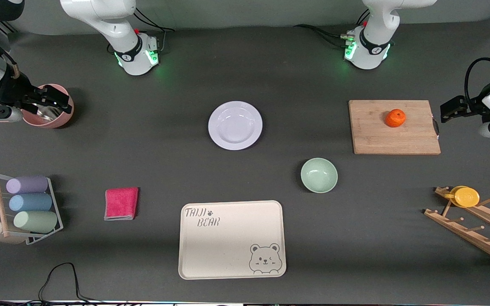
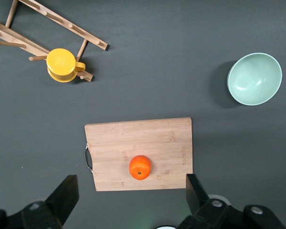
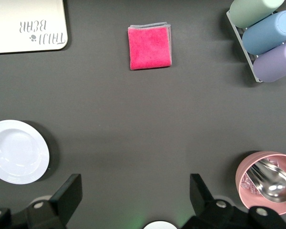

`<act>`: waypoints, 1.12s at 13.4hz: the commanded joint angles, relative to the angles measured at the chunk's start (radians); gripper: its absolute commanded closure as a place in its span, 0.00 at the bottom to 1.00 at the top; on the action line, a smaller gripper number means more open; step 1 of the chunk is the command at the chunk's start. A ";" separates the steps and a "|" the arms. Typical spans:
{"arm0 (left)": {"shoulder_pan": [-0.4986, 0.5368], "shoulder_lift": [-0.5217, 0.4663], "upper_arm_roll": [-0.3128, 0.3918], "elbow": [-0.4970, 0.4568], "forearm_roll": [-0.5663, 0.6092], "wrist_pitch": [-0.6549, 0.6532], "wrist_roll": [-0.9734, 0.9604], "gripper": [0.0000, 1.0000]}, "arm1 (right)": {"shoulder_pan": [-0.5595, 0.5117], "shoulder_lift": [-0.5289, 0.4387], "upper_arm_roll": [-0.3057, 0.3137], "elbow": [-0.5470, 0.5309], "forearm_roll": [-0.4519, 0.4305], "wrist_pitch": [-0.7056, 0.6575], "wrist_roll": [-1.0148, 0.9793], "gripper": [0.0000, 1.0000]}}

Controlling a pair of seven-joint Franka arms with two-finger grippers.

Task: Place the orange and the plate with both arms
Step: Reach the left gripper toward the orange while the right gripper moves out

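The orange (image 1: 395, 117) (image 2: 140, 167) rests on a wooden cutting board (image 1: 381, 136) (image 2: 133, 138) toward the left arm's end of the table. The white plate (image 1: 235, 125) (image 3: 16, 151) lies on the dark mat near the table's middle. My left gripper (image 1: 445, 111) (image 2: 132, 191) hangs high by the board, open and empty, with the orange showing between its fingers. At the right arm's end, my right gripper (image 1: 58, 98) (image 3: 135, 188) hangs high by a pink bowl, also open and empty.
A green bowl (image 1: 319, 175) and a beige bear tray (image 1: 231, 239) lie nearer the front camera than the plate. The pink bowl (image 1: 53, 121) holds a spoon. A pink cloth (image 1: 121, 203), a cup rack (image 1: 28, 204) and a wooden mug rack with a yellow cup (image 1: 466, 196) stand along the sides.
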 commanded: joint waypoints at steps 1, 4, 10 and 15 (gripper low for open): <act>-0.018 0.013 0.008 0.036 0.000 -0.033 -0.023 0.00 | -0.015 0.007 0.009 -0.005 0.004 0.027 0.024 0.00; -0.018 0.008 0.008 0.039 -0.003 -0.063 -0.044 0.00 | -0.018 0.012 0.031 -0.007 0.010 0.035 0.027 0.00; -0.013 -0.130 0.017 -0.120 0.012 -0.103 -0.043 0.00 | -0.004 0.046 0.034 -0.049 0.087 0.086 0.101 0.00; 0.007 -0.392 0.040 -0.392 0.035 -0.085 -0.040 0.00 | -0.006 0.046 0.060 -0.089 0.178 0.123 0.107 0.00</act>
